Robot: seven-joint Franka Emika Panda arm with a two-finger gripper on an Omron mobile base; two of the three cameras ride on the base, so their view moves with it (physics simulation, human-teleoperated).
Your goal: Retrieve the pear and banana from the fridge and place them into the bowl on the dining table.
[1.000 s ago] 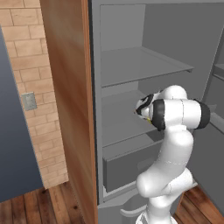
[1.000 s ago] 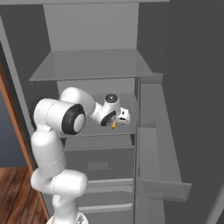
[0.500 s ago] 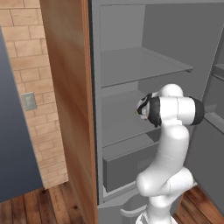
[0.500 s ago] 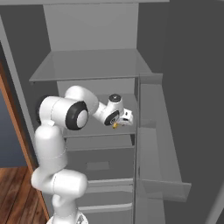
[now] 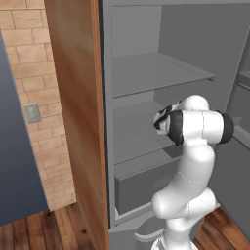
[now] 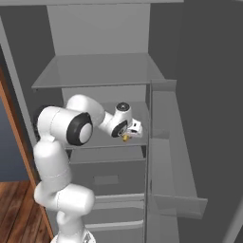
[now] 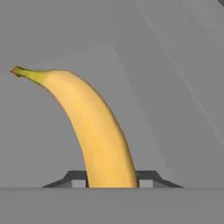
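Fingers (image 7: pixel 112 181) of the white arm's hand are closed on the slim, curved yellow banana (image 7: pixel 94 131), one dark fingertip (image 7: pixel 74 179) showing at each side of the fruit's lower end in the hand view. From this pinch the banana arcs up and away to the left of that view, ending in a greenish stem with a small reddish-brown tip. Flat grey interior panels of the tall matte grey fridge (image 5: pixel 146 73) lie behind the fruit.

From the right base camera, the fingers (image 6: pixel 127 136) sit just above the middle grey inner shelf (image 6: pixel 107 137), with a small spot of the banana's yellow (image 6: pixel 125 138) visible directly beneath the hand. An upper shelf (image 6: pixel 95 71) lies well above the fingers, and a grey lower drawer (image 6: pixel 107 178) lies below them. To the right of the fingers stands the open fridge door, carrying grey door bins (image 6: pixel 175 199).

From the left base camera, the arm's white forearm with its dark joint band reaches into the fridge at the middle shelf level; the hand itself is partly visible at the arm's left end there. A reddish-brown wooden side panel (image 5: pixel 80 122) flanks the fridge on the left, next to a tan brick wall (image 5: pixel 29 97) with a small grey wall plate (image 5: pixel 32 113) and a wooden plank floor (image 5: pixel 49 229) below.
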